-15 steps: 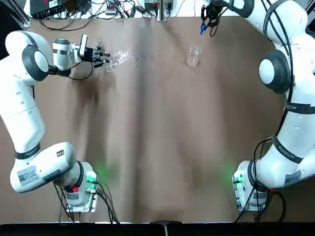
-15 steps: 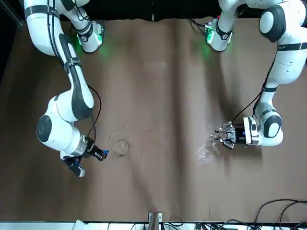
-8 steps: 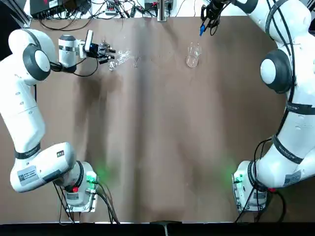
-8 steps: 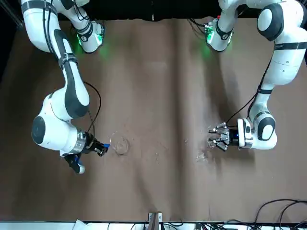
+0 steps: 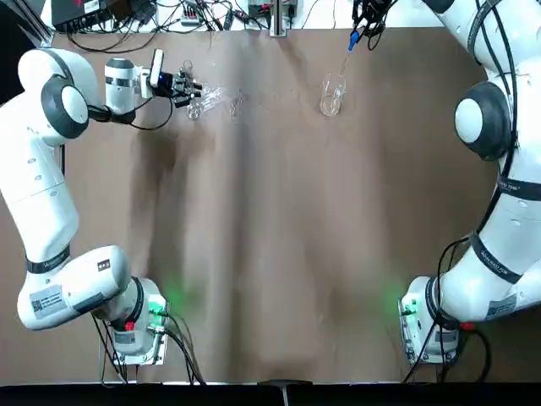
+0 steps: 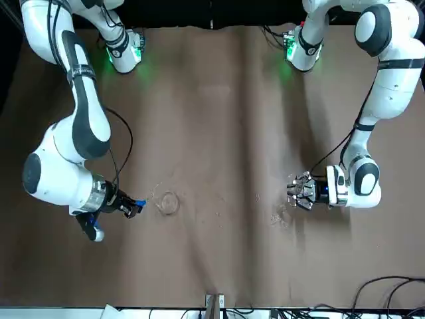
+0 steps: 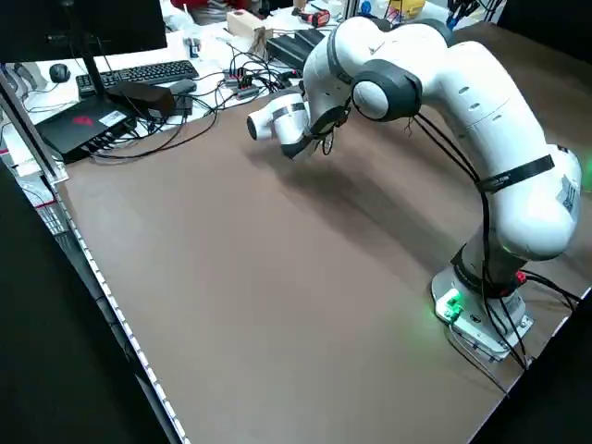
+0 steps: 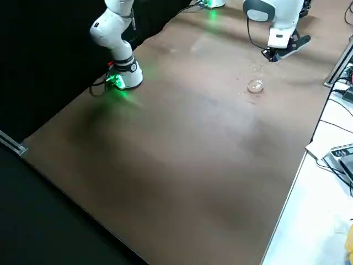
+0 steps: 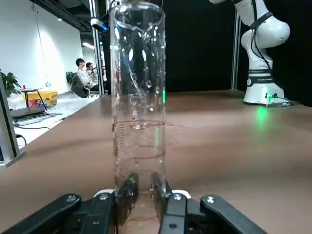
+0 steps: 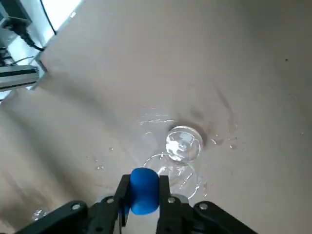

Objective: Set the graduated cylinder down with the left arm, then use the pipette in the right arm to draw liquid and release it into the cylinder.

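Seen from overhead, the left gripper [image 9: 141, 192] is at the table's eleven o'clock, clamped on the graduated cylinder [image 9: 139, 97]; the right gripper [image 10: 145, 190] pinches the pipette's blue rubber bulb [image 10: 144, 191] near one o'clock.
The clear beaker [image 5: 331, 100] is at the table's one o'clock too, with the right gripper at one o'clock from it — whether the glass tip is over or inside the rim, the views cannot tell. A low or skewed descent could knock the tip on that rim and tip the beaker; squeezing the bulb early could spill any liquid inside. On the left, letting go before the cylinder's foot sits flat — its contact is unclear — could topple it.
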Robot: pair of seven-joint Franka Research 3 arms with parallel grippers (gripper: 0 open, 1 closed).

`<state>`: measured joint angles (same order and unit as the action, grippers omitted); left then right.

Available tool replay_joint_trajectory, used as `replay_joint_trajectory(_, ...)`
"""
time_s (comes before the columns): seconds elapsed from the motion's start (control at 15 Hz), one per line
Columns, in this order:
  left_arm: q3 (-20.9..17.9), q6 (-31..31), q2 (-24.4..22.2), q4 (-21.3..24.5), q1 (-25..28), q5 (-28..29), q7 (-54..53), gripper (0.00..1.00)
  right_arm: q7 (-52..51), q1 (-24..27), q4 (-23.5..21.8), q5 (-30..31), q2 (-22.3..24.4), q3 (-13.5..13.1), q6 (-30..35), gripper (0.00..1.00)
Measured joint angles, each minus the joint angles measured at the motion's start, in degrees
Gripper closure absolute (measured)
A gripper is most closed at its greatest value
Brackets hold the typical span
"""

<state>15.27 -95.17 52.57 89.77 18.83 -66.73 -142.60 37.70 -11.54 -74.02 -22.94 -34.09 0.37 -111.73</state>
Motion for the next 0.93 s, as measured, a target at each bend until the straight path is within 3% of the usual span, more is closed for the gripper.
replay_joint_trajectory(0.93, 1.1, 0.1, -1.6, -0.2, -0.1, 0.0, 3.0, 0.78, 0.0, 0.1, 0.0, -0.6, 2.4, 0.0, 0.1, 0.72)
